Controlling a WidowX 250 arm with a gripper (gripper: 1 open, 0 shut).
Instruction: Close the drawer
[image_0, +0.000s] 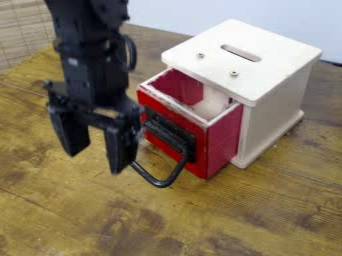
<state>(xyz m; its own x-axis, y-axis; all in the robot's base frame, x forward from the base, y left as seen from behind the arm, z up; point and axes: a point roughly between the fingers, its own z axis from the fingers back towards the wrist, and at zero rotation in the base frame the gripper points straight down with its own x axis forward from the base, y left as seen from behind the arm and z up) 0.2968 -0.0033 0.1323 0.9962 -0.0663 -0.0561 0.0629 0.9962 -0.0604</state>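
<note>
- We see a worn wooden table (80, 215) (scuffed, dark-grained) before a pale wall (174, 15).
- The gripper (94, 150) hangs with fingers wide, empty, beside the open drawer (201, 125).

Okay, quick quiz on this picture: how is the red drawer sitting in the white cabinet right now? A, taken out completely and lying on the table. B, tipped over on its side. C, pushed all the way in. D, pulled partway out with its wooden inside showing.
D: the red drawer sticks out of the cream-white cabinet, its pale interior open to view, and its black wire handle faces the open pincer.
</note>
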